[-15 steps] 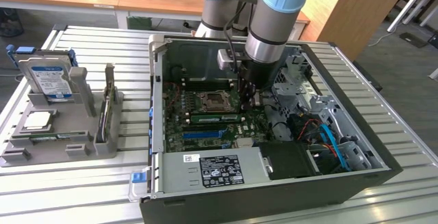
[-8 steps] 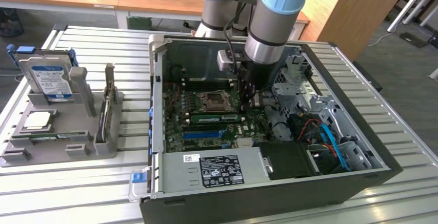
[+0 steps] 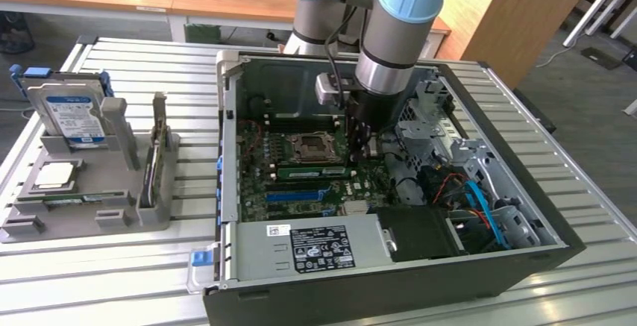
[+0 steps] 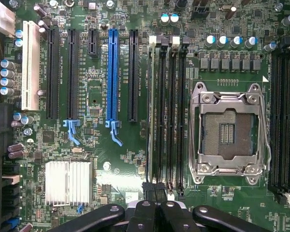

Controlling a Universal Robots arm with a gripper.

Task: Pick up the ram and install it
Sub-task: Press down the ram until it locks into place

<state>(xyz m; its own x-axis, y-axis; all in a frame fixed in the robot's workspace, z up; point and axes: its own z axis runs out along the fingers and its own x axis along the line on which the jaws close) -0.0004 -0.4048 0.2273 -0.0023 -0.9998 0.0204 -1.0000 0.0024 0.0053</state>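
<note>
The ram [image 3: 315, 171] is a long green stick standing on edge in a memory slot just beside the empty processor socket [image 3: 310, 147], inside the open computer case [image 3: 224, 154]. My gripper [image 3: 356, 145] hangs straight down over the stick's end on the exterior view's right, with its jaws shut and nothing between them. Whether the tips touch the stick I cannot tell. In the wrist view the black fingers [image 4: 143, 215] are pressed together over the row of memory slots [image 4: 166, 116], next to the socket [image 4: 228, 133].
A grey holder [image 3: 119, 218] on the exterior view's left carries a blue-labelled hard drive [image 3: 74, 113], a silver-topped processor [image 3: 55, 177] and a narrow green board [image 3: 74, 199]. The power supply [image 3: 318, 248], drive cage [image 3: 438, 117] and cables [image 3: 478, 199] crowd the case.
</note>
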